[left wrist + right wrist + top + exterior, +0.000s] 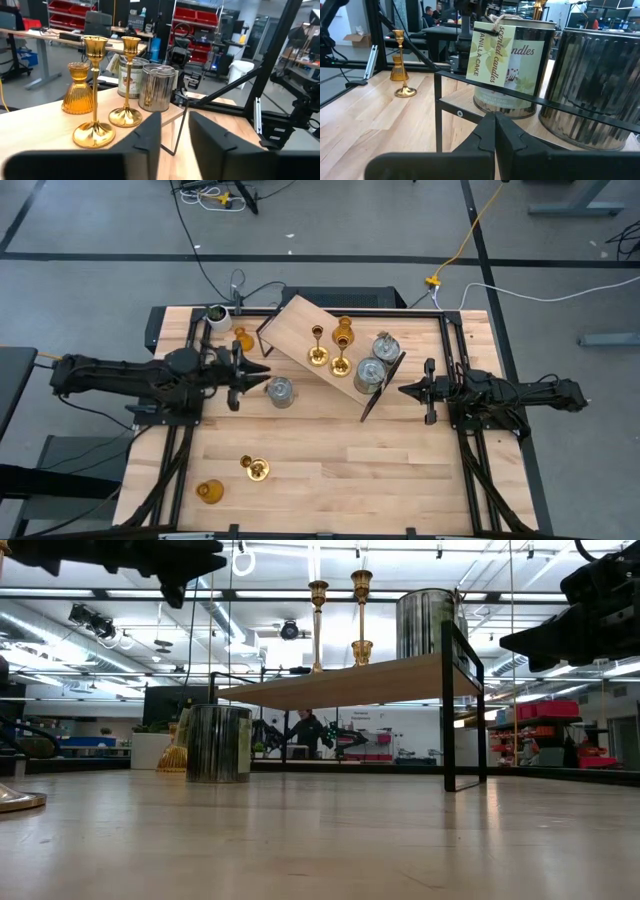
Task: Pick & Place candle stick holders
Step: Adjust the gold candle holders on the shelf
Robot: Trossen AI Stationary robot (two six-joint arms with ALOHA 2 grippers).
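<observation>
Far left on the surface [330, 470] there's an amber glass holder [208, 491] and a brass stick [256, 469] standing near the front, both loose. Another amber one [242, 339] sits at the back beside the white pot [217, 315]. My left hand [262, 371] hovers empty, fingers a bit apart, just beside a grey cylinder [281, 391] on the surface, so I'd say I'm between picks. The raised shelf [300, 328] already carries two brass sticks [318, 348], an amber holder [345, 330] and two grey tins [371, 374]. The right hand [404, 390] waits at the shelf's right end, fingers pressed together, holding nothing. Next move, I reckon: drop the left hand over that cylinder, and open wider first.
</observation>
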